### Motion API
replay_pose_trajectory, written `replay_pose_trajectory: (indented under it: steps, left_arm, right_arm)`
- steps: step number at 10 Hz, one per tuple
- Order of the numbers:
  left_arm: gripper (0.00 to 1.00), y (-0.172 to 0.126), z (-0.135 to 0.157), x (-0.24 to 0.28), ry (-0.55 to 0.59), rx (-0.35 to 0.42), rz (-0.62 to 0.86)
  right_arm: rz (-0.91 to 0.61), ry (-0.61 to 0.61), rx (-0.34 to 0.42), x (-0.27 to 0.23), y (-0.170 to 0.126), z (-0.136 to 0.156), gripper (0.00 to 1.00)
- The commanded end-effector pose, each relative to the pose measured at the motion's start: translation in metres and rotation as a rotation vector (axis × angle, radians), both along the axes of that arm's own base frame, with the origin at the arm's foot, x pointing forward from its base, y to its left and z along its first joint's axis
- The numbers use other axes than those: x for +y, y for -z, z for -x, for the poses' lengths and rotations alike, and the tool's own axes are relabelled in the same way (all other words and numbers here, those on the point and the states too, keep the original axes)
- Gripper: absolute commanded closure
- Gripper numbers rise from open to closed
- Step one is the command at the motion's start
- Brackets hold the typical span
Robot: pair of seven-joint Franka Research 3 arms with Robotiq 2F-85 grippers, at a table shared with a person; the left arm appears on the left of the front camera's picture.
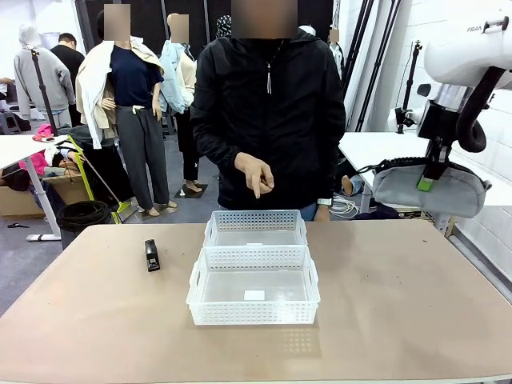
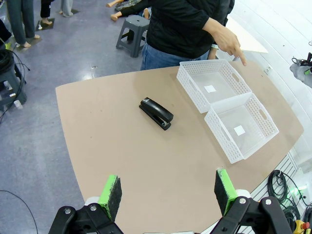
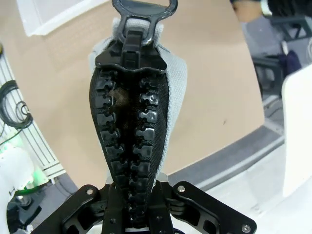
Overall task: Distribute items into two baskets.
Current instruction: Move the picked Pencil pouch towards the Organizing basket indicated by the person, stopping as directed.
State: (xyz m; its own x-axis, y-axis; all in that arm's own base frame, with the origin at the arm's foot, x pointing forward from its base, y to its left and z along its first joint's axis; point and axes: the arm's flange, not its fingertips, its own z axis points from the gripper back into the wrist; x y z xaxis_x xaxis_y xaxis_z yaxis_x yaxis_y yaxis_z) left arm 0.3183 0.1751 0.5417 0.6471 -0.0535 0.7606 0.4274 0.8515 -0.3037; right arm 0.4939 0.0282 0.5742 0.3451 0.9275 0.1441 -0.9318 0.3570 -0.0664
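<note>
On the desk [image 1: 400, 304] the stapler [image 1: 152, 254] lies flat, left of centre in front view and well apart from both baskets. In left wrist view it sits mid-frame, slanted [image 2: 156, 113]. Small, black, rigid, prob. dense for its size, and the glossy top looks slippery. Best hold, I'd judge: across the narrow width at mid-length, pads on the two long sides, coming straight down w/ the wrist turned to match the slant. Squeezing top-to-bottom would press the sprung arm, so avoid that

The left hand [image 2: 167, 192] is open, green pads wide apart, high over the desk w/ nothing between them

The right hand [image 1: 426, 184] is clamped on a grey pouch [image 1: 448, 196], upper right of front view, held clear of the desk. In right wrist view a black ribbed strip [image 3: 129, 122] runs up the pouch's middle to a ring pull [image 3: 145, 7] at top of frame. Soft fabric, sags either side of the grip, prob. light; likely to flop & swing on a fast move. Contents: can't tell

At frame centre the far basket [image 1: 256, 218] and near basket [image 1: 252, 258] stand touching, one behind the other, each w/ just a white label [image 1: 254, 295] on its floor. Thin plastic lattice, light, would prob. slide if nudged, so lower items in from above, clear of the rims. The person's hand [image 1: 256, 174] points down above the far basket
</note>
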Motion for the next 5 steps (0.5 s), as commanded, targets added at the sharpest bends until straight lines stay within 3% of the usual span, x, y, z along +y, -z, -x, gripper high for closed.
replay_pose_trajectory:
  steps: [1, 5]
  left_arm:
    - [0.0, 0.0, -0.001, 0.001, -0.003, -0.01, 0.01]
    - [0.0, 0.0, -0.001, 0.001, -0.003, -0.01, 0.01]
  right_arm:
    - [-0.036, -0.084, 0.001, 0.016, 0.008, 0.011, 1.0]
    - [-0.009, -0.198, -0.03, 0.073, 0.01, 0.005, 1.0]
